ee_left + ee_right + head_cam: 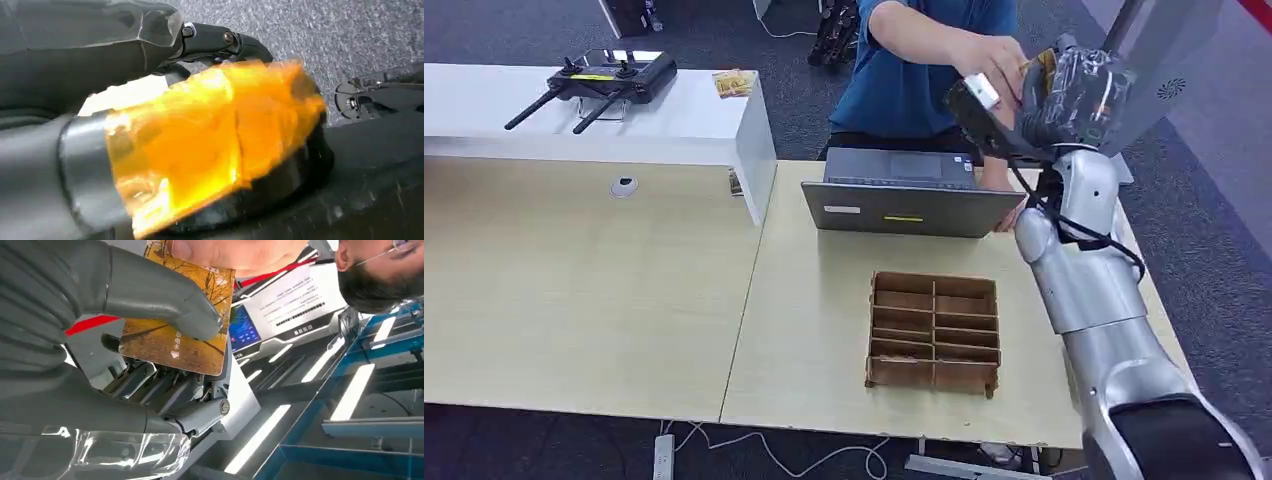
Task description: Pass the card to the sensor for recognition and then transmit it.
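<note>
My right hand (1069, 95) is raised high at the table's far right, above the laptop. It holds a card (175, 342) printed with golden autumn trees, my thumb (160, 302) pressing it flat against my dark fingers (165, 387). A person's hand (235, 252) grips the card's far edge at the same time. From the head view the same person's hand (994, 55) reaches over my right hand, and only a sliver of the card (1036, 68) is visible. My left hand (150, 115) hangs over grey carpet with nothing in it, a yellow film over part of it.
A grey laptop (904, 205) stands open at the table's far edge, facing the person in blue (914, 70). A brown divided box (934, 330) sits nearer me. A white bench (674, 120) at the left carries a black remote controller (604, 80) and a yellow packet (734, 83).
</note>
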Available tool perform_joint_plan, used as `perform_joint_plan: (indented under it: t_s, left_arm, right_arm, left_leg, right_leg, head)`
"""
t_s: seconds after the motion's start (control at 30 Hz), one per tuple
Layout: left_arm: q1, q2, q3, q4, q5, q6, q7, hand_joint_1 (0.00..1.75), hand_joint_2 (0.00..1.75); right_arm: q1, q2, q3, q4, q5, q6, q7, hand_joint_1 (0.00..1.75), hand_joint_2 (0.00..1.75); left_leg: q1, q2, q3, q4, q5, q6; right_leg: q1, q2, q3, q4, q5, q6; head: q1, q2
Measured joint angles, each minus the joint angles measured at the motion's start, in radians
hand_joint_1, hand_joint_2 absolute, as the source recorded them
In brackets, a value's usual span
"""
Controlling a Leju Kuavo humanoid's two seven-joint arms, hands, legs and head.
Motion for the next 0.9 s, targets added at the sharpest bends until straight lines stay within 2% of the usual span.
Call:
perform_joint_plan:
  t_s: [0.03,0.07,0.9]
  left_arm:
    - [0.001,-0.007,-0.006,0.000,-0.007,-0.002,0.000,0.00,0.00]
    - [0.001,-0.010,-0.010,0.000,-0.014,-0.001,0.000,0.00,0.00]
    - [0.010,-0.012,-0.086,0.000,-0.094,0.018,-0.019,0.00,0.00]
  right_arm:
    - [0.000,0.004,0.005,0.004,0.002,0.000,0.000,1.06,1.75]
    - [0.000,0.007,0.010,0.008,0.008,-0.001,0.000,0.00,1.75]
    - [0.047,0.022,0.018,0.001,0.014,-0.016,-0.009,0.00,1.75]
  left_leg:
    - [0.000,0.000,0.000,0.000,0.000,0.000]
    - [0.000,0.001,0.000,0.000,0.000,0.000]
    - [0.000,0.001,0.001,0.000,0.000,0.000]
  right_leg:
    - [0.000,0.000,0.000,0.000,0.000,0.000]
    - [0.000,0.001,0.000,0.000,0.000,0.000]
    - [0.000,0.001,0.000,0.000,0.000,0.000]
  head:
    - [0.000,0.000]
    - [0.000,0.000]
    - [0.000,0.000]
